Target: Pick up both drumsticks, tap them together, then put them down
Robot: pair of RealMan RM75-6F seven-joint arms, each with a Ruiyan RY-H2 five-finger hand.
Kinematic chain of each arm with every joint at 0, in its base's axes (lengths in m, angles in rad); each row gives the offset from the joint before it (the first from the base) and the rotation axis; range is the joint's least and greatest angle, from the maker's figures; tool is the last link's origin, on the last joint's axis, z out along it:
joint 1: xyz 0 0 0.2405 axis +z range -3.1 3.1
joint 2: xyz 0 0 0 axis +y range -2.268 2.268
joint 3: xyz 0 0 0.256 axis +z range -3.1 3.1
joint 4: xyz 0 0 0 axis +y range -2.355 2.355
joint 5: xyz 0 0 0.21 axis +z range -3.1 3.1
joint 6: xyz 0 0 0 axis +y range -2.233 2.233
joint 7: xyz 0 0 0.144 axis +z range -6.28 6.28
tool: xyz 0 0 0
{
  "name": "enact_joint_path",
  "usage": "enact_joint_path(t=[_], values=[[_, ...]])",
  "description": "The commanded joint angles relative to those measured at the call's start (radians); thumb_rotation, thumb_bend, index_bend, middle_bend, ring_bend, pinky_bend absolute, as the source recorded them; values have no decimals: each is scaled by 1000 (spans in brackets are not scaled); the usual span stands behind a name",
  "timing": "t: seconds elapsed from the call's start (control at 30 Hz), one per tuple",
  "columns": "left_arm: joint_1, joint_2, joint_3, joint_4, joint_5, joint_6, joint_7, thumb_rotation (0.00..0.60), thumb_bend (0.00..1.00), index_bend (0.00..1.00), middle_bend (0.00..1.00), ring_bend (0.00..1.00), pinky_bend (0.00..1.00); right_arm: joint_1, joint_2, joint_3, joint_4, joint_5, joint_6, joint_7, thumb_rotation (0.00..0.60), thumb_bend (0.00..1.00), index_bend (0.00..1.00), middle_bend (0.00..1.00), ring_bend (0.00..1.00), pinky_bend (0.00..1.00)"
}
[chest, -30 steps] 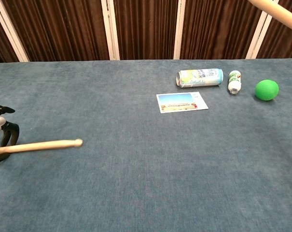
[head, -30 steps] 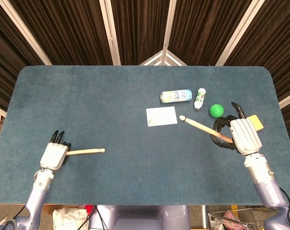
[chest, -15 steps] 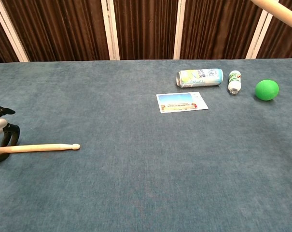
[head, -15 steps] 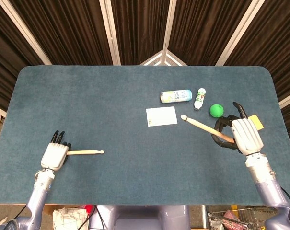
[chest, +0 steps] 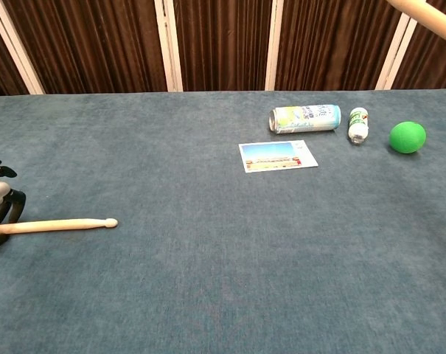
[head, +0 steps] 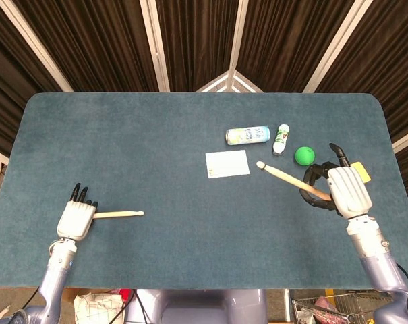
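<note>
The left drumstick [head: 119, 214] lies low over the blue table [head: 156, 155], its butt end inside the left hand [head: 75, 218], tip pointing toward the middle. From the chest view it looks to rest on or just above the cloth; I cannot tell which. The left hand has its fingers curled around the butt, so I take it as holding the stick. The right drumstick [head: 291, 181] is clearly raised, gripped at its back end by the right hand [head: 345, 192], tip slanting up and inward over the table near the white card [head: 227, 164].

Beyond that tip sit a can [head: 247, 136] on its side, a small bottle [head: 281, 139] and a green ball [head: 304, 156], all near the right hand. A yellow block [head: 359, 171] peeks out just behind it.

I'd judge both sticks are in hand, so the step is either bringing them together or laying them down. If tapping, both arms must swing inward to cross the sticks mid-table, clear of the card and can.
</note>
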Motion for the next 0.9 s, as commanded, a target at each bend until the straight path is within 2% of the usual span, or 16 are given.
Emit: enact_joint_path(t=[0.03,0.2,0.6,0.9], values=[[1,-9,-1,9,1,14,21,600,504,589,592,127,0,0,1,0,0,0,0,1,600,407,674,634,505,11],[2,-16,-4,16,12,31,13,600,506,591,592,133,0,-1,2,0,0,0,1,3,600,406,674,634,506,11],[-6,2,-9,39,109,102,-145,600,506,590,594,134,0,3,4,5,-11,2,1,-5,600,406,674,634,506,11],[-30,30,-9,75,233,187,-396,600,506,586,593,134,0,9,-1,10,-21,11,-2,-23,600,407,674,634,505,11]])
